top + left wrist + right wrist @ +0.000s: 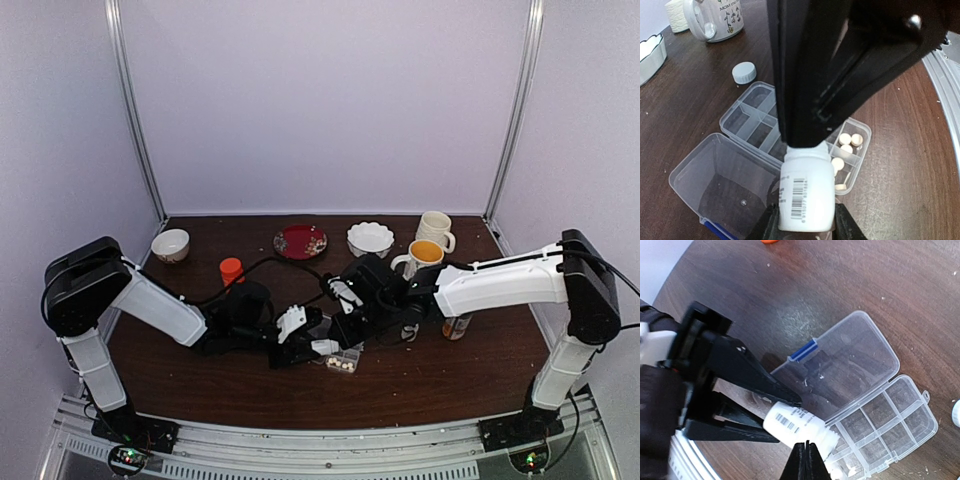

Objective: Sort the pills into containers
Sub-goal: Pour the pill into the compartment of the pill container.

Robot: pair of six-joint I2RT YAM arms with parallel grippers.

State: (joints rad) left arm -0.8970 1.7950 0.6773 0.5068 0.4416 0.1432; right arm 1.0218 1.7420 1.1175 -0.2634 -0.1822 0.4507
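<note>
1. The left tool [806, 227] pinches a white plastic pill bottle with a barcode label [807, 195] around its body. The bottle lies tilted, its mouth toward the flat clear plastic rectangular pill box [740, 117].
2. The right tool [802, 141] is pressed together and holds nothing, its tip right at the bottle's mouth. In the left wrist view the tool hides the mouth itself.
3. The tiny cream round pills [845, 139] lie in the cells at one end of the box. The other cells [760, 131] look empty, and the hinged lid [705, 172] lies open beside them.
4. The step in hand looks like dosing pills out of the bottle.
   - Hold the mouth low over one unfilled cell and tip it little by little.
   - Use the closed right tip as a gate, so few pills come out at once.
   - A steep tilt would likely scatter pills across the cells or onto the table.
5. Along its back edge the dark brown wooden table [200, 390] carries a small cream bowl [170, 244], an orange-capped bottle [231, 268], a red plate [300, 241], a white scalloped bowl [370, 238] and two mugs [433, 228].
6. Pale lilac walls [320, 100] with metal corner posts [135, 120] close the space in.
</note>
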